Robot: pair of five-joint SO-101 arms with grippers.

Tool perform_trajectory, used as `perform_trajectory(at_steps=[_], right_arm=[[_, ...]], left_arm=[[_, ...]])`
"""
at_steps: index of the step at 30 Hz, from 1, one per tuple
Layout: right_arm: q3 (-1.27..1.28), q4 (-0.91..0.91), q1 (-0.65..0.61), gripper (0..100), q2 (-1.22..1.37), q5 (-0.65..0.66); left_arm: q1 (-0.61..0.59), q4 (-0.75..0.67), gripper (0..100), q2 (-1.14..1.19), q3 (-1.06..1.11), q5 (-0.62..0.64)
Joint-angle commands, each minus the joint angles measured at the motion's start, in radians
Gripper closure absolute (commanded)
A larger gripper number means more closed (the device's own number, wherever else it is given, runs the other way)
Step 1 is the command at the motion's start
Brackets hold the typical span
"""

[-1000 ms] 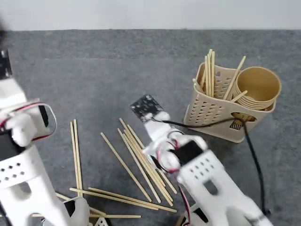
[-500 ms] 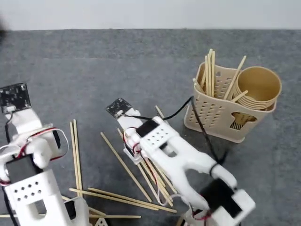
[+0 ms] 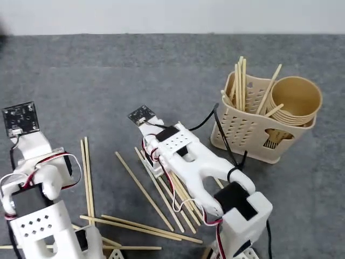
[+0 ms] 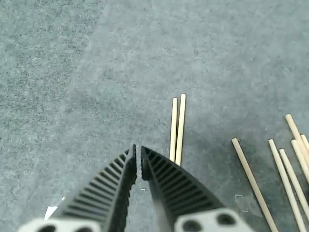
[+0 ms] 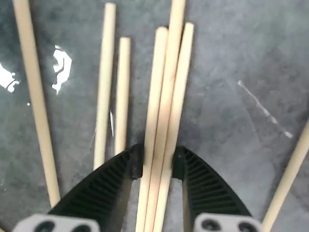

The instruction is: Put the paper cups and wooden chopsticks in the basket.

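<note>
Far from the cream perforated plastic basket [image 3: 242,129] the left tool [image 4: 138,147] is clenched empty beside two pale wooden chopsticks [image 4: 179,125] on the grey table [image 3: 135,70], the right tool [image 5: 157,150] nearer it grasps three chopsticks [image 5: 164,87], and stacked tan paper cups [image 3: 296,97] stand inside it.

It is looking like a small robotics lab: white plastic arms, the left arm [image 3: 33,218] and the right arm [image 3: 200,168], with bare wires [image 3: 173,183] and an uncovered circuit board [image 3: 20,118] showing, are standing at the near edge of a grey felt-covered tabletop [image 3: 108,81]; a plain pale wall [image 3: 161,16] is running behind its far edge.
</note>
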Motion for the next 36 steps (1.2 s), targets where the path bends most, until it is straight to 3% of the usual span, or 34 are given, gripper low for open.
perform_trajectory(at_steps=[1,7,16,25,36], right_arm=[[-0.034,-0.007,0.027,86.3,0.044,0.044],[-0.035,-0.015,0.024,99.5,0.045,0.054],[-0.121,0.097,0.030,99.1,0.005,0.054],[-0.261,0.320,0.031,99.1,-0.193,0.092],[-0.473,0.467,0.068,99.1,-0.444,0.117]], left_arm=[[-0.003,-0.021,98,-0.023,-0.004,-0.003],[-0.003,-0.021,98,-0.023,-0.004,-0.003],[-0.003,-0.021,98,-0.023,-0.004,-0.003],[-0.003,-0.021,98,-0.023,-0.004,-0.003],[-0.003,-0.020,98,-0.023,-0.002,-0.003]])
